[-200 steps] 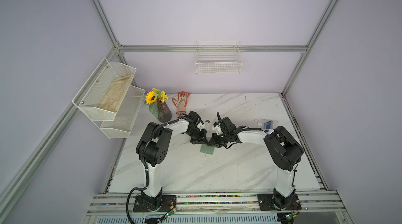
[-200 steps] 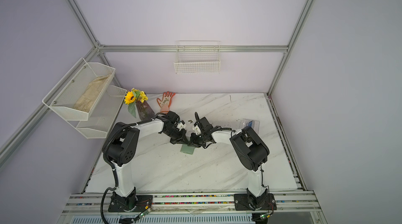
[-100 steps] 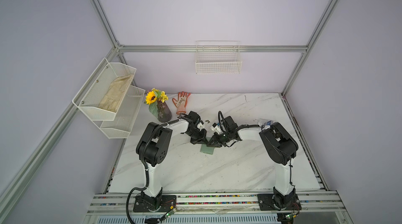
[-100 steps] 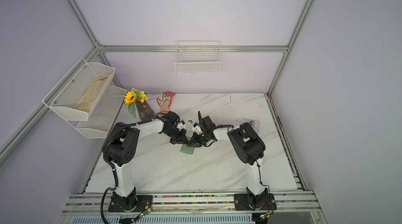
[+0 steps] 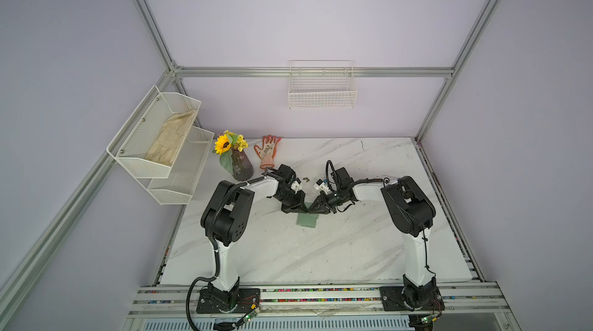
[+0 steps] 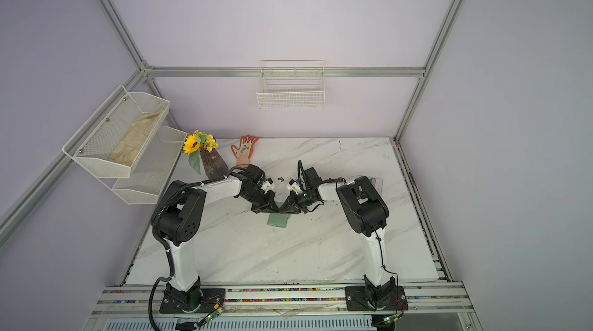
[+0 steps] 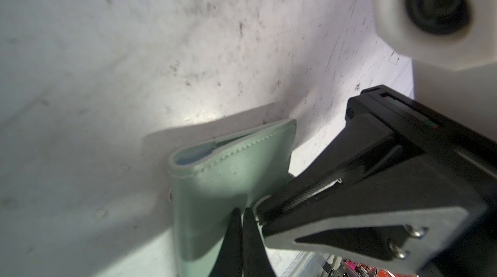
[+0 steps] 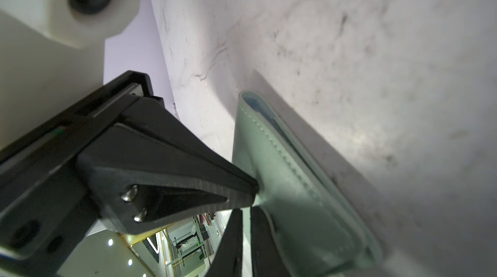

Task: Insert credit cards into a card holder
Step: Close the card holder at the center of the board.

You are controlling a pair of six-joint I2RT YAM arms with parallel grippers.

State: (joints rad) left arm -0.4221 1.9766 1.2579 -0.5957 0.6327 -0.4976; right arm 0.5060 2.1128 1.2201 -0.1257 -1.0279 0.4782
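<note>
Over the last second your right arm has folded in toward the middle, and its big black joint now hides most of the clear plastic box (image 6: pixel 378 183), of which only a corner shows in a top view. The small sage-green book-like card holder (image 5: pixel 307 220) has not shifted. It lies on the white marble surface (image 5: pixel 288 258) between the arms.

Both claws meet at its far edge. Your left claw (image 5: pixel 301 210) is closed, its tip pushed into the cover, which puckers there (whether a fold is actually pinched, I cannot tell). Your right claw (image 5: pixel 316 210) shows only a slit between its fingers, with one finger against the cover's edge; I cannot tell if it is holding or merely touching.

The holder is folded, with blue sleeves just peeking out at the spine, and no credit card is in view. I judge you are only at the opening step, and inserting is yet to begin.
</note>
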